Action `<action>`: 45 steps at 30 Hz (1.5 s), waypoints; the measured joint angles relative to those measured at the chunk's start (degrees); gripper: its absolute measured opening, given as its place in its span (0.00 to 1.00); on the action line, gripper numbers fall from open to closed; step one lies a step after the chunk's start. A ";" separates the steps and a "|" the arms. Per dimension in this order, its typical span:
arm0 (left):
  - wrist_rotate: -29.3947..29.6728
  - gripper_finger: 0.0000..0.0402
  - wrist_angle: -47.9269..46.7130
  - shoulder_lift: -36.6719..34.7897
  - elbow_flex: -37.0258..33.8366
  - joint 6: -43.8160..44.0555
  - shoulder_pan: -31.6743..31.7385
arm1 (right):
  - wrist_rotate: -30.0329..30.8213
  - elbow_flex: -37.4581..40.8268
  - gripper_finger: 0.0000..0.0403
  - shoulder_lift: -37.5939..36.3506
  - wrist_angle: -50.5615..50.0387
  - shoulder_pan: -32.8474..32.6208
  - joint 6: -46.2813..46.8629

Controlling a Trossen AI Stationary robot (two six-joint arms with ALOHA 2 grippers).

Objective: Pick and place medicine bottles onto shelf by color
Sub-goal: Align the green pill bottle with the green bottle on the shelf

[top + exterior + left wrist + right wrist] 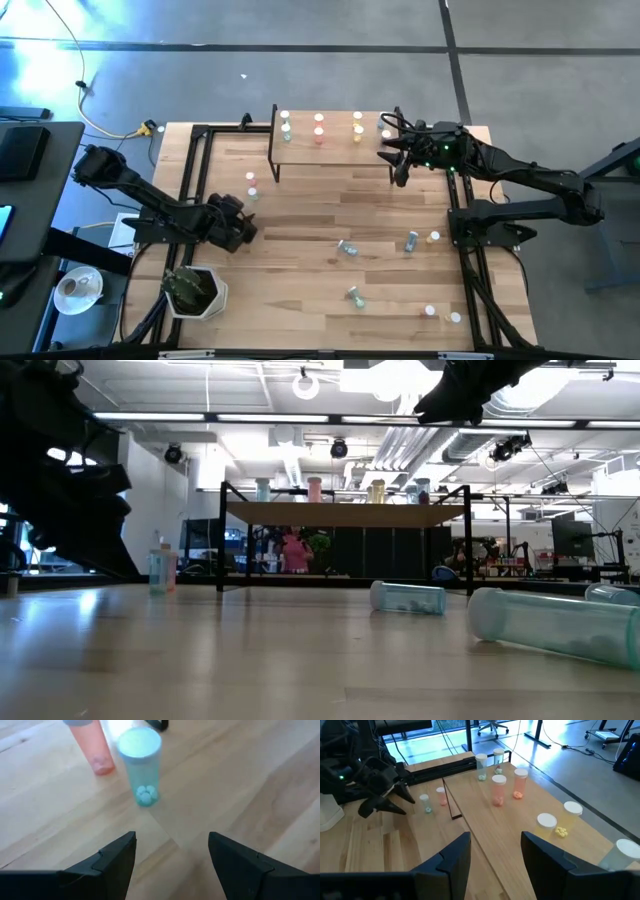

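Wooden tabletop [300,215], scattered bottles [347,247]; both end effectors [170,855] [492,850] part open, empty.

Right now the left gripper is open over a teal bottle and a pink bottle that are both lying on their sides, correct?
Not quite. The left gripper is open, but the teal bottle and the pink bottle stand upright, as the left wrist and low views show.

text: none legible | labels: none (bottles show plain sides) | signs: none

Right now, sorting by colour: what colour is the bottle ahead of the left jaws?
Teal bottle, left wrist view.
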State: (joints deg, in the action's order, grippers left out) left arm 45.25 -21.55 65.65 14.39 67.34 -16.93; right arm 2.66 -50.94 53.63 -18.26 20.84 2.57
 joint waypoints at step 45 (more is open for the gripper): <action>0.62 0.59 22.40 0.02 -6.20 -20.28 19.08 | -0.02 0.00 0.41 0.01 0.04 0.00 -0.02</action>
State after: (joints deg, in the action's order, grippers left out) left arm 45.87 0.86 65.67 8.19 47.06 2.15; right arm 2.63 -50.94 53.64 -18.22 20.84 2.55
